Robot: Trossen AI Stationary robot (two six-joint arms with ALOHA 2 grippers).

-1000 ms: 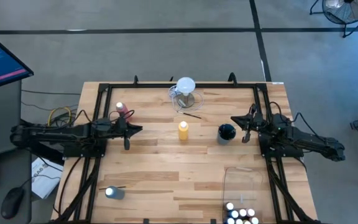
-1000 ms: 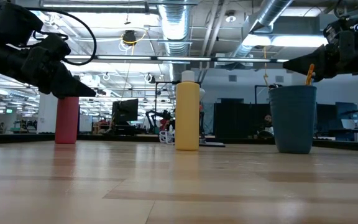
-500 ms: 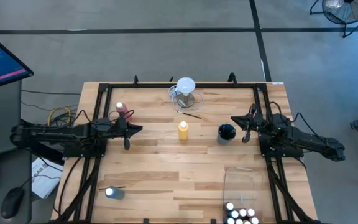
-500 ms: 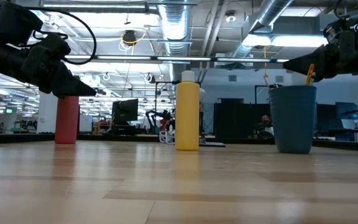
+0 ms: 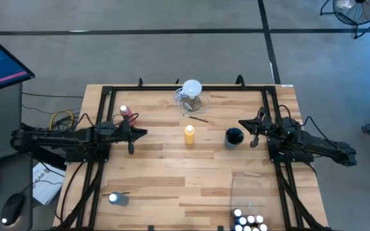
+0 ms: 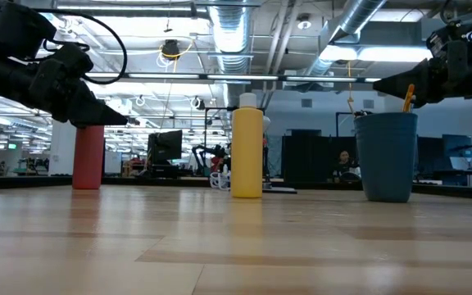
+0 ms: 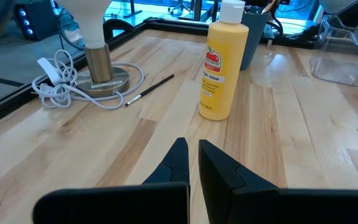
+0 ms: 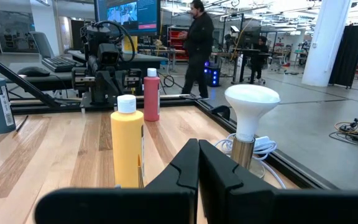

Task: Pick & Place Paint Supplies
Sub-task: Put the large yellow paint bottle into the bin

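Hovering empty with fingers pressed together, left gripper (image 5: 141, 133) and right gripper (image 5: 243, 123) flank the yellow bottle (image 5: 189, 135)

Left gripper (image 5: 141, 133) closed, empty, low over table's left side; right gripper (image 5: 243, 123) closed, empty, at right.

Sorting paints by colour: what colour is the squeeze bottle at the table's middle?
Yellow, with a white cap: the squeeze bottle shows best in the left wrist view.

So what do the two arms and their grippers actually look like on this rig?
Both arms are matte black, jointed, with thin black cables alongside. The left gripper and right gripper each end in two dark wedge-shaped fingers tapering to narrow tips. No markings are visible.
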